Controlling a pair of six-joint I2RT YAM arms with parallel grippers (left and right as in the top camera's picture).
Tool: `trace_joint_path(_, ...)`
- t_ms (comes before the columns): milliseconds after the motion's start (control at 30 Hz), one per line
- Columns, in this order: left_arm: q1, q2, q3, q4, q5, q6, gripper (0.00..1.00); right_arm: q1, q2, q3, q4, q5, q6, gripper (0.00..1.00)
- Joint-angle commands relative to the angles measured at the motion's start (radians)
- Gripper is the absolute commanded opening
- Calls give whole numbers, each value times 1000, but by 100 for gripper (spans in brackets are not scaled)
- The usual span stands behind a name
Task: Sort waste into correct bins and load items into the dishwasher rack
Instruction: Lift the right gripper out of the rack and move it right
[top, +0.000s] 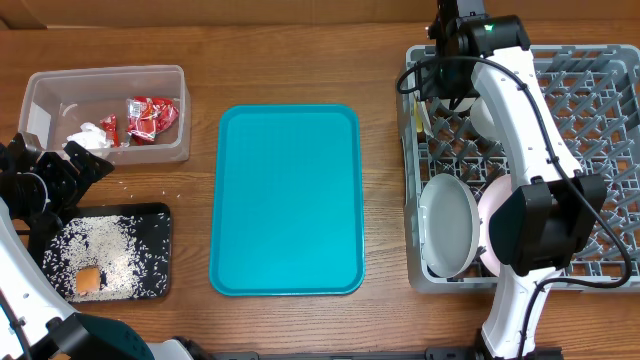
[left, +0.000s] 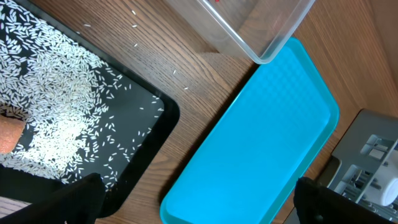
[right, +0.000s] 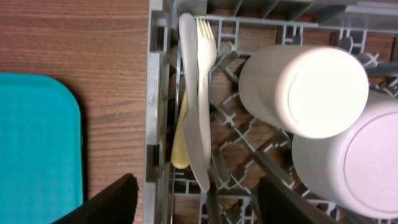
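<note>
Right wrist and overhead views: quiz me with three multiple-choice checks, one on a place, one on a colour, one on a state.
1. Where is the orange food cube?
A) clear tub
B) black tray
C) teal tray

2. What colour is the cutlery piece beside the white fork in the rack?
A) red
B) black
C) yellow

3. How is the right gripper?
A) open, holding nothing
B) shut on the fork
C) shut on a plate

Answers:
1 B, it sits among the rice there.
2 C, it shows pale yellow against the rack wall.
3 A, its fingers stand wide apart with nothing between them.
</note>
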Motion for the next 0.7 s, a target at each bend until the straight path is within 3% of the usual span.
trace_joint_path(0,3,-2,2,0,0,-7,100,2,-6,37,-34,-2,21,79)
trace_joint_path(67,3,-2,2,0,0,-7,100,2,-16,89,-80,-2,55,100)
trace_joint_path(367,3,-2,2,0,1,-7,100,2,-127,354,-266,24,238,100)
trace_joint_path(500,3,-2,2,0,0,-7,100,2,-229,361,-343,66,320,100)
trace_joint_path(667,3,-2,2,0,0,-7,100,2,-319,344,-419,45,315,100)
